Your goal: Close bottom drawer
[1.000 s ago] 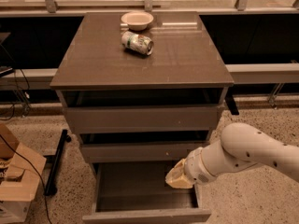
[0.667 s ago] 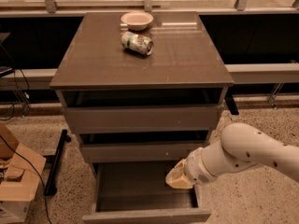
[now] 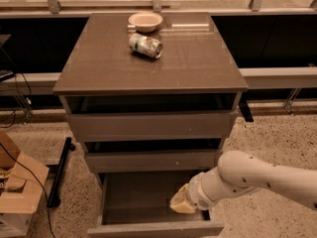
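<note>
The bottom drawer (image 3: 155,229) is pulled far out from the grey-brown cabinet, with its plain grey tray (image 3: 143,197) open to view and its thin front panel at the lower edge of the view. My gripper (image 3: 181,202) comes in from the right on a white arm (image 3: 257,177). It hangs over the right side of the tray, just behind the front panel. Its yellowish fingers point left.
The middle drawer (image 3: 153,160) and top drawer (image 3: 148,125) stand slightly out. On the cabinet top (image 3: 99,68) lie a tipped can (image 3: 145,45) and a pale bowl (image 3: 145,21). A cardboard box (image 3: 17,192) and a black bar (image 3: 59,170) sit on the speckled floor at left.
</note>
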You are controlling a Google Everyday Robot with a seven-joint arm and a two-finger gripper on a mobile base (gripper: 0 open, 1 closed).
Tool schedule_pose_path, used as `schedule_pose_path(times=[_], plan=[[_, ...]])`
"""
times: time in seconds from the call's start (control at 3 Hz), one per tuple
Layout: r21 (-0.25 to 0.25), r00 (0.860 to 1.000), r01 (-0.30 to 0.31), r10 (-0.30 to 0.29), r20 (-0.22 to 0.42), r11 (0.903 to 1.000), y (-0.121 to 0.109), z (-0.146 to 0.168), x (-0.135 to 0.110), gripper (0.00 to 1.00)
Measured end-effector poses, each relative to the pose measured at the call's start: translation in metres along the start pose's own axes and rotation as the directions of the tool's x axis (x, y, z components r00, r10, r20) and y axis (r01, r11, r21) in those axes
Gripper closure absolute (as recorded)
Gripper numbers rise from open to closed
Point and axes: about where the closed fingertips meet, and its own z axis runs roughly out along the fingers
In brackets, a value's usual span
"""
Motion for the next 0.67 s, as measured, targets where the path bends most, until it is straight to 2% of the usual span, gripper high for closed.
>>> schedule_pose_path(times=[0.33, 0.67], plan=[[-0.019, 0.997, -0.05, 0.051, 0.06, 0.9985, -0.007, 0.032, 0.025, 1.0], [-0.071, 0.983, -0.116, 0.125, 0.135, 0.9907, -0.021, 0.067, 0.062, 1.0]])
